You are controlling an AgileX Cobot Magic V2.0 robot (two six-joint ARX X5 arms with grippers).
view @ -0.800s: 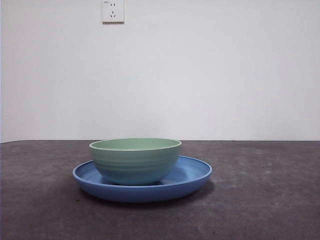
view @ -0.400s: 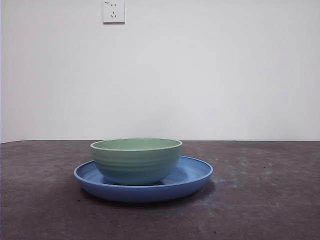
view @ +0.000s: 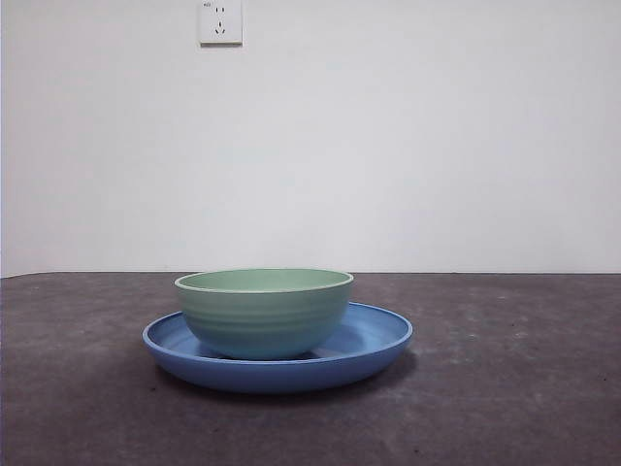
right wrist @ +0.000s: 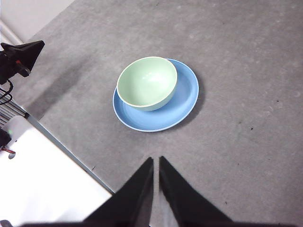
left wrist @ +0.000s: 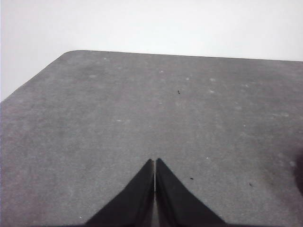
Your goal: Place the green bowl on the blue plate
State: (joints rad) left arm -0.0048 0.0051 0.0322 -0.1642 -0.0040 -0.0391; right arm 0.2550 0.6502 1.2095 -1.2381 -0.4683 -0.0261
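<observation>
Jaws of both grippers are sitting pressed together, tips meeting, with nothing between them: the left gripper (left wrist: pixel 155 163) is hanging over a bare stretch of the bench with its two black jaws closed to a thin seam, and the right gripper (right wrist: pixel 155 161) is hanging above and well apart from the crockery, its jaws likewise drawn together at the tips. Item one, the bench (view: pixel 505 388): a dark grey, mottled, speckled surface running the width of the front view and meeting a plain white wall (view: pixel 408 146) behind; in the left wrist view one rounded corner of it is showing against the pale background. Item two, the blue plate (view: pixel 374 345): wide, shallow, glossy medium blue, with a raised sloping rim, lying flat on the bench left of centre in the front view and casting a soft shadow on the surface around it. Item three, the green bowl (view: pixel 264 311): pale mint green, faint horizontal ridges on the outer wall, lighter rim, standing upright inside the blue plate (right wrist: pixel 182 101); it is resting on the plate's floor, set off-centre, so that the green bowl (right wrist: pixel 147 82) is reaching one side of the rim while a broad crescent of blue is showing on the other side; its inside is showing nothing in it. Item four, a white wall socket (view: pixel 220 21): mounted high on the wall, above the crockery.
</observation>
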